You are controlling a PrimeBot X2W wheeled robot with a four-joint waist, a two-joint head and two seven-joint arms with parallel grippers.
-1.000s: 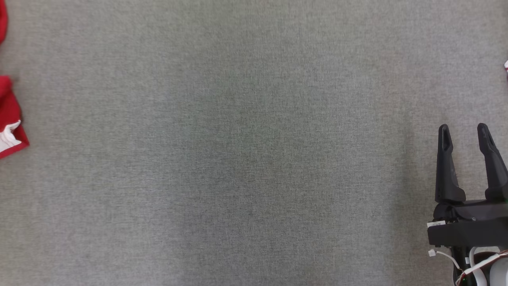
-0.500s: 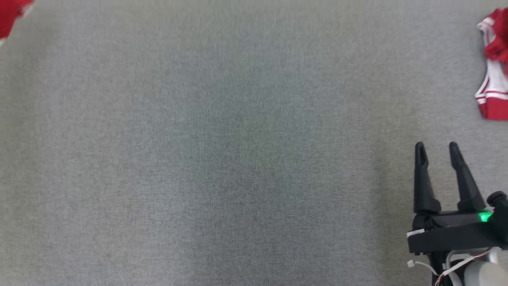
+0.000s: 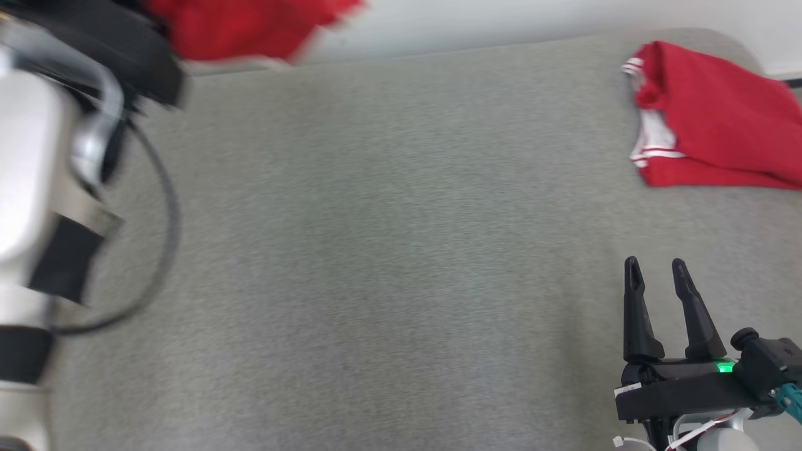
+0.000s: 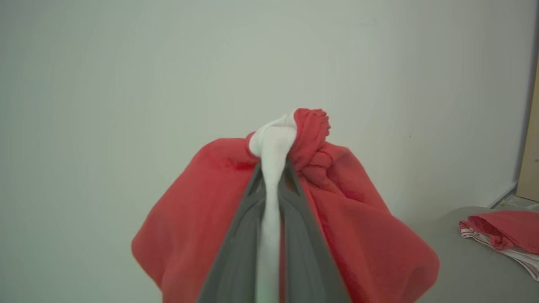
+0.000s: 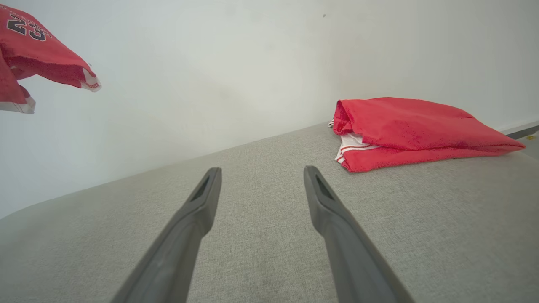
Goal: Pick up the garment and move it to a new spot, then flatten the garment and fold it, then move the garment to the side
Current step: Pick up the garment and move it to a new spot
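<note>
A red garment (image 4: 358, 235) with white trim hangs in the air, bunched around my left gripper (image 4: 273, 166), which is shut on a white and red fold of it. In the head view this garment (image 3: 244, 25) is a blurred red shape at the top left, beside my pale left arm (image 3: 31, 156). The right wrist view shows its hanging end (image 5: 38, 54) with a dark printed number. My right gripper (image 3: 656, 266) is open low at the right over the grey surface (image 3: 388, 250), with nothing between its fingers (image 5: 202, 198).
A second red garment (image 3: 714, 119) with white stripes lies folded at the back right of the grey surface, also seen as a folded pile (image 5: 412, 126). A white wall (image 3: 532, 19) runs behind the surface's far edge. A dark cable (image 3: 169, 207) loops beside the left arm.
The head camera has tilted up, bringing in the far edge and wall. The left arm has come into view at the left, carrying the red garment higher. The right gripper stays open.
</note>
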